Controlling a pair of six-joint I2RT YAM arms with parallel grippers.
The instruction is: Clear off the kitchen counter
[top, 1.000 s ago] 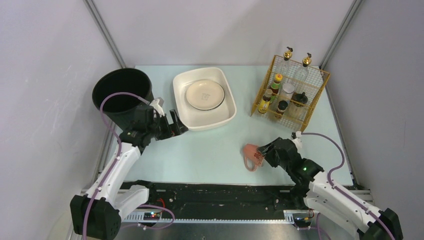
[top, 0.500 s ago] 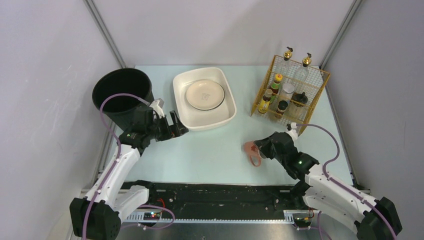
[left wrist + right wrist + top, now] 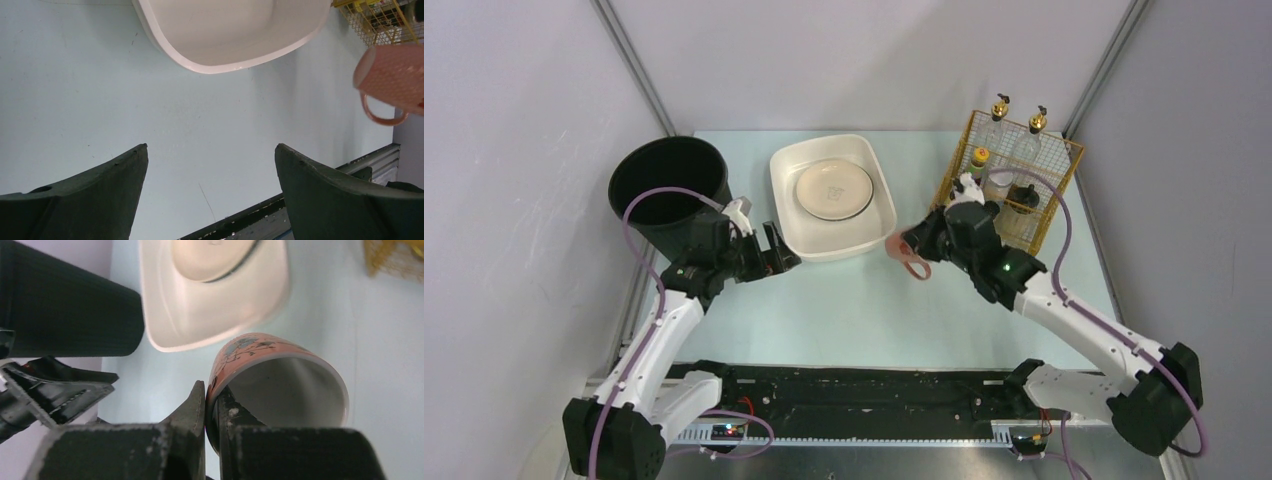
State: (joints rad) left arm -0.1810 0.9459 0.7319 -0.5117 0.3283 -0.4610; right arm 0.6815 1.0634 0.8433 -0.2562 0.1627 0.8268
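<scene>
Spanning the whole work cell, the pale mint surface [image 3: 844,310] is carrying a black bin [image 3: 664,175] at its far-left corner, a white tub [image 3: 782,195] at the middle of its far edge and a yellow wire rack [image 3: 1054,200] at its far-right corner. The right fingers [image 3: 212,405] are pinching shut on one wall of a pink mug [image 3: 395,75]. They are holding it clear of the surface just beside the tub's right rim, mouth sideways and handle hanging down. The left fingers [image 3: 778,250] are waiting, spread wide and empty, by the tub's near-left corner. With only a thin wall in the pinch, the mug is probably risking a swivel or a slip, and a drop could be chipping the plate [image 3: 834,190] lying in the tub. A second ago the mug was sitting low near the surface's front-right; now it is riding high toward the tub, while the left arm is not budging.
</scene>
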